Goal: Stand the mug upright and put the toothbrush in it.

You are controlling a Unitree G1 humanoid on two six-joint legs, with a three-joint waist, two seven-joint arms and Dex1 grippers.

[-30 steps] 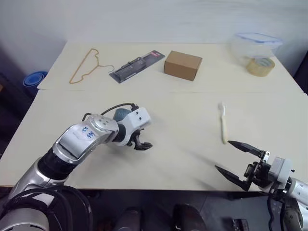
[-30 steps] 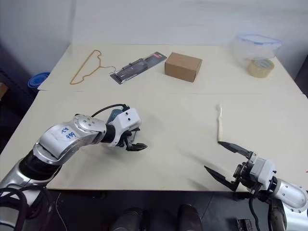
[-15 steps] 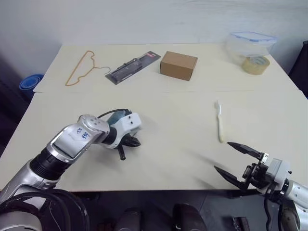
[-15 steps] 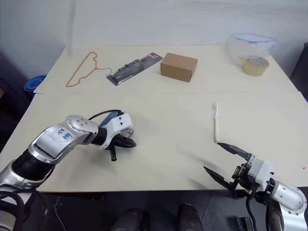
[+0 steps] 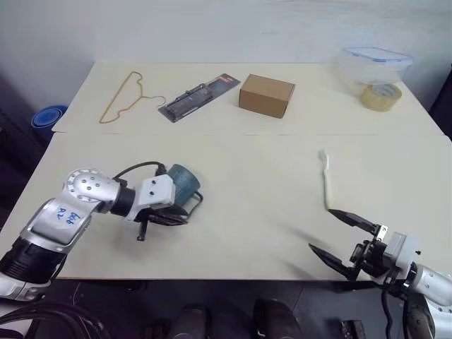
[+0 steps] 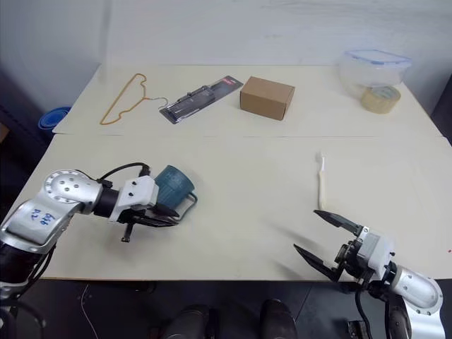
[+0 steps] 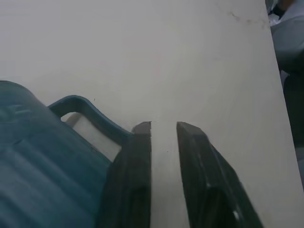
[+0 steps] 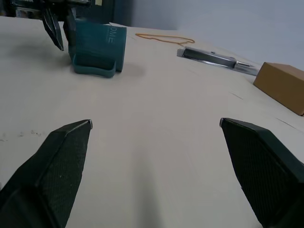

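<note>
The teal mug [image 5: 182, 182] rests on the table left of centre. It appears to lie on its side, with its handle [image 5: 195, 204] low against the table and its mouth hidden. My left gripper [image 7: 164, 124] sits at the mug's near side, one of its fingers [image 7: 130, 171] against the handle. Its jaws stand a narrow gap apart with only bare table between them. The cream toothbrush [image 5: 327, 183] lies flat to the right, bristle head away from me. My right gripper [image 5: 321, 229] hovers just in front of the toothbrush, wide open and empty.
At the back lie a wire hanger [image 5: 120, 99], a packaged tool [image 5: 198, 95] and a cardboard box [image 5: 266, 94]. A clear lidded container [image 5: 376, 63] and a tape roll [image 5: 381, 97] stand at the back right. A blue bowl [image 5: 48, 116] sits beyond the table's left edge.
My left arm has drawn back to the left, uncovering the mug, and its gripper now sits at the mug's near side by the handle. The right gripper has stayed put.
</note>
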